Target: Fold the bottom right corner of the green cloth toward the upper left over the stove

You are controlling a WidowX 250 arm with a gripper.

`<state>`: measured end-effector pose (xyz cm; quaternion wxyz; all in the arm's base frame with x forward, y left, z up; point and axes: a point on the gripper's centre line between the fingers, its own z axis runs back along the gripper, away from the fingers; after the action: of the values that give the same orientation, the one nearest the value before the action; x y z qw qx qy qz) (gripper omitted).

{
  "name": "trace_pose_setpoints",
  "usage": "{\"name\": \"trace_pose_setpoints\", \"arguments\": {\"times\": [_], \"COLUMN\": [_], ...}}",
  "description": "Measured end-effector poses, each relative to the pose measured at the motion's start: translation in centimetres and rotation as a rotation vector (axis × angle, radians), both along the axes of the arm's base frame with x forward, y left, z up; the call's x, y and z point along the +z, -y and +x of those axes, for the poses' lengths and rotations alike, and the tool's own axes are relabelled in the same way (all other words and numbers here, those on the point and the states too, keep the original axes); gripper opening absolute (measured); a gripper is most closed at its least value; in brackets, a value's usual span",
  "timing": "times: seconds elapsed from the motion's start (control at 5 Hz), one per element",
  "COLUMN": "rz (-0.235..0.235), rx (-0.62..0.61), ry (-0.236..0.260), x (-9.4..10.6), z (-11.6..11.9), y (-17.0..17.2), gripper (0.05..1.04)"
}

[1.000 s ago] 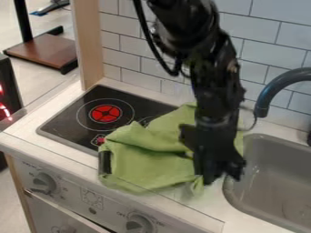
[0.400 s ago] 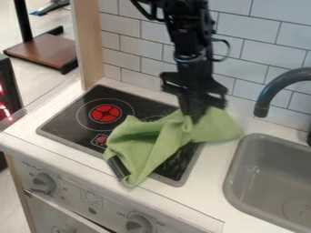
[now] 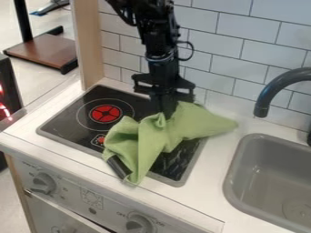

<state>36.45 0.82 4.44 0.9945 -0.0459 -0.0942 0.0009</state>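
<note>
While pinching the cloth [image 3: 147, 143] by its upper edge over the hob [image 3: 65, 120] with closed jaws, probably laying it out; next, lower it, then release.

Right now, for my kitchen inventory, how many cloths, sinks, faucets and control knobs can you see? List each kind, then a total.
Green cloth: 1
Gray sink: 1
Faucet: 1
Control knobs: 2
Total: 5
</note>
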Motion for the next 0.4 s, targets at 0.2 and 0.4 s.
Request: {"name": "trace_pose_setpoints", "arguments": {"times": [0.2,0.4], "rz": [0.013,0.029], "rx": [0.016,0.032], "ry": [-0.041,-0.079], "x": [-1.8,-3.4], "z": [-0.2,-0.1], "y": [-0.8,-1.6], "gripper": [0.053,0.078]}}
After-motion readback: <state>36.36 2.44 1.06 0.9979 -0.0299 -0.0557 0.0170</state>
